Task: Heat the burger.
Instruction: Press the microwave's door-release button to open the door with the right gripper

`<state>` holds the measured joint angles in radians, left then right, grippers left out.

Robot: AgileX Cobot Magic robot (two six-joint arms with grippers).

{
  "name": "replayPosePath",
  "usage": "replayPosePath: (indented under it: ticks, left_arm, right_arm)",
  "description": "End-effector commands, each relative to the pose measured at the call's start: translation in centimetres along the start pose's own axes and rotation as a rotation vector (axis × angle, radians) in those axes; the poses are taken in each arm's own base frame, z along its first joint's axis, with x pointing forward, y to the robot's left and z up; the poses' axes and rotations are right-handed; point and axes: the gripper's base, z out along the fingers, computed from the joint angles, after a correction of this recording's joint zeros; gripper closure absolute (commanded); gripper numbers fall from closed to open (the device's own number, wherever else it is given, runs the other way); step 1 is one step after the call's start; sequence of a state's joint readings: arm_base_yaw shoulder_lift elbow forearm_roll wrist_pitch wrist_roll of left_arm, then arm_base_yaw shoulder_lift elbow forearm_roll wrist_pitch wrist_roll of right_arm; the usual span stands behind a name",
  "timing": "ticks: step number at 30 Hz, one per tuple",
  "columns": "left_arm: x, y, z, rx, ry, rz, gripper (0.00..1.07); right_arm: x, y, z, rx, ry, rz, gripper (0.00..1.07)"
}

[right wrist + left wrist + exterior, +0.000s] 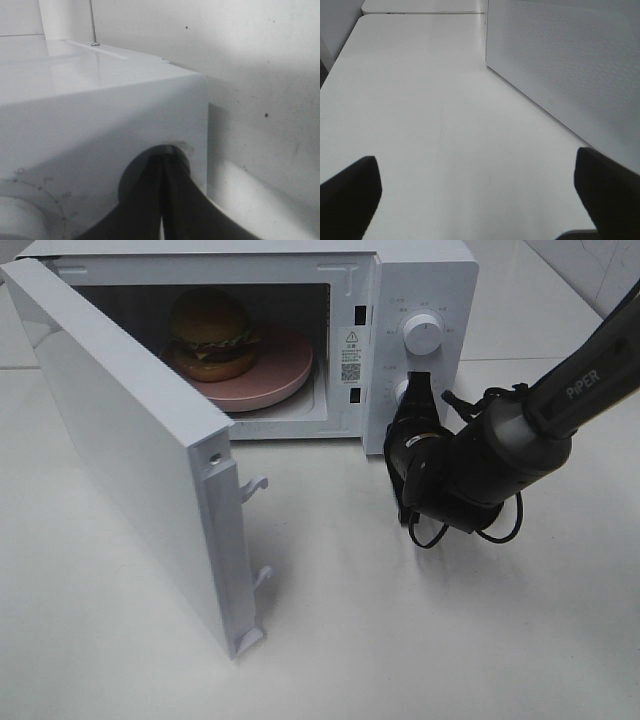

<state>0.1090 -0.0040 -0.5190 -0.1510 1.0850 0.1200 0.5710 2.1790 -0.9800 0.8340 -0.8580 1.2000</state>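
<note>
**Burger in the open microwave, right gripper at the dial**

A white table (400, 640) carries one white microwave (420, 280), its door (120, 460) swung wide. Inside sits one burger (210, 332) on one pink plate (285, 375). There are two knobs; the right gripper (418, 390), jaws pressed together, points at the lower knob (402, 392). The left gripper (477, 200) hangs spread wide over bare tabletop. Open table lies before the door's edge.
</note>
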Motion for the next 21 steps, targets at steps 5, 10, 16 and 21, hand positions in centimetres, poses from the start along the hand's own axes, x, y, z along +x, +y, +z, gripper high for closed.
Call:
replayPosePath:
  ticks: [5,10,16,21]
  left_arm:
    - [0.1,0.0,-0.2,-0.008,-0.029,-0.004,0.06]
    - [0.1,0.0,-0.2,-0.008,-0.029,-0.004,0.06]
    - [0.1,0.0,-0.2,-0.008,-0.029,-0.004,0.06]
    - [0.1,0.0,-0.2,-0.008,-0.029,-0.004,0.06]
  right_arm:
    - [0.9,4.2,0.4,-0.25,0.015,-0.028,1.07]
    - [0.5,3.9,-0.2,-0.207,0.023,-0.039,1.07]
    - [-0.1,2.2,-1.7,-0.115,0.04,-0.06,1.07]
    - [-0.1,0.1,-3.0,-0.013,0.073,-0.101,1.07]
